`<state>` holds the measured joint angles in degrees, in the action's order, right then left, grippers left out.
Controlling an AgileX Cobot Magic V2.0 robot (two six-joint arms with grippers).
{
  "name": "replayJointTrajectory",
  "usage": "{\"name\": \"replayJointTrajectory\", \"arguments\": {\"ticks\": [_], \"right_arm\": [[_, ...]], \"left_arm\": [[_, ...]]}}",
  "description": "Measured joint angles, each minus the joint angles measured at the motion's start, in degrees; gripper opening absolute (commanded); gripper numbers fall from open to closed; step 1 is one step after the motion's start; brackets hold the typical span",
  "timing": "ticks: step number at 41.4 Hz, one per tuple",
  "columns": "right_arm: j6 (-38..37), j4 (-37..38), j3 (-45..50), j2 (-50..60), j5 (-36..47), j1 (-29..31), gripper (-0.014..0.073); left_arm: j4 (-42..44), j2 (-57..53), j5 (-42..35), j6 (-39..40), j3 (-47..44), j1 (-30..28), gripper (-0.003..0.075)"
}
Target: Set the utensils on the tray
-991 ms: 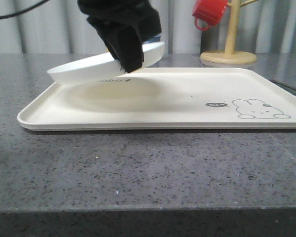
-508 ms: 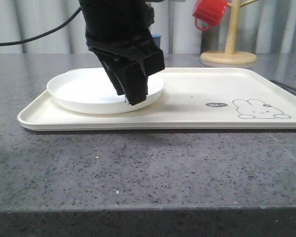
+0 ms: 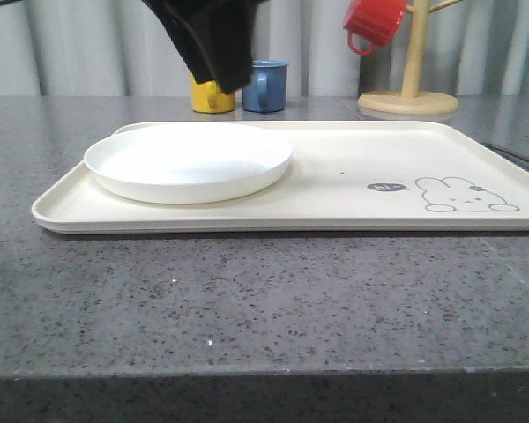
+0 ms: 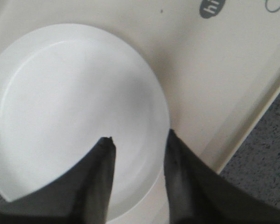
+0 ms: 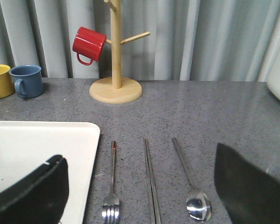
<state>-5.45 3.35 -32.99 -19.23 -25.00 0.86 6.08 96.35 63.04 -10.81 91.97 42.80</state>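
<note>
The round white plate (image 3: pixel 188 161) lies flat on the left part of the cream tray (image 3: pixel 353 167). My left gripper (image 3: pixel 222 75) hangs above the plate's far rim, apart from it. In the left wrist view that gripper (image 4: pixel 139 137) stands open over the plate (image 4: pixel 74 107) with nothing between its fingers. On the grey counter to the right of the tray (image 5: pixel 37 144) lie a metal fork (image 5: pixel 113 179), a pair of chopsticks (image 5: pixel 150 179) and a spoon (image 5: pixel 191 186), side by side. My right gripper (image 5: pixel 137 154) is open wide above them, holding nothing.
A yellow mug (image 3: pixel 207 95) and a blue mug (image 3: pixel 264 85) stand behind the tray. A wooden mug tree (image 3: pixel 410 88) with a red mug (image 3: pixel 375 22) stands at the back right. A bunny drawing (image 3: pixel 465 196) marks the tray's right part.
The plate, held tilted above the tray a second ago, came down flat on the tray. My left gripper then let it go and rose clear.
</note>
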Motion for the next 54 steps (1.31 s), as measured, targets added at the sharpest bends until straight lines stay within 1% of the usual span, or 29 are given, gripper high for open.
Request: {"name": "replayJointTrajectory", "arguments": {"ticks": [3, 7, 12, 17, 21, 26, 33, 45, 50, 54], "right_arm": [[0.0, 0.0, 0.0, 0.0, 0.0, 0.0, 0.0654], [0.0, 0.0, 0.0, 0.0, 0.0, 0.0, 0.0654], [0.0, 0.0, 0.0, 0.0, 0.0, 0.0, 0.0654], [0.0, 0.0, 0.0, 0.0, 0.0, 0.0, 0.0654], [0.0, 0.0, 0.0, 0.0, 0.0, 0.0, 0.0654], [0.0, 0.0, 0.0, 0.0, 0.0, 0.0, 0.0654], [0.0, 0.0, 0.0, 0.0, 0.0, 0.0, 0.0654], [0.0, 0.0, 0.0, 0.0, 0.0, 0.0, 0.0654], [0.0, 0.0, 0.0, 0.0, 0.0, 0.0, 0.0654], [0.0, 0.0, 0.0, 0.0, 0.0, 0.0, 0.0654]], "left_arm": [[0.0, -1.28, 1.83, 0.14, 0.0, -2.7, -0.0018], [0.0, -2.77, 3.77, 0.63, -0.25, -6.9, -0.0019], [0.0, -4.9, 4.44, 1.71, -1.35, -12.63, -0.0019], [-1.06, -7.67, 4.28, 2.71, -3.91, -18.52, -0.0019], [-2.86, -10.54, 2.62, 3.07, -7.2, -23.11, -0.0019], [-4.88, -15.2, -2.01, 3.16, -14.34, -27.31, -0.0019], [-5.35, -23.25, -10.62, 3.19, -26.71, -29.95, -0.0019], [-6.08, -40.99, -27.43, 3.32, -48.66, -30.44, -0.0019], [-6.08, -51.66, -33.82, 3.32, -56.06, -30.44, -0.0019], [-6.08, -61.2, -37.2, 3.42, -60.44, -30.44, -0.0019]]}}
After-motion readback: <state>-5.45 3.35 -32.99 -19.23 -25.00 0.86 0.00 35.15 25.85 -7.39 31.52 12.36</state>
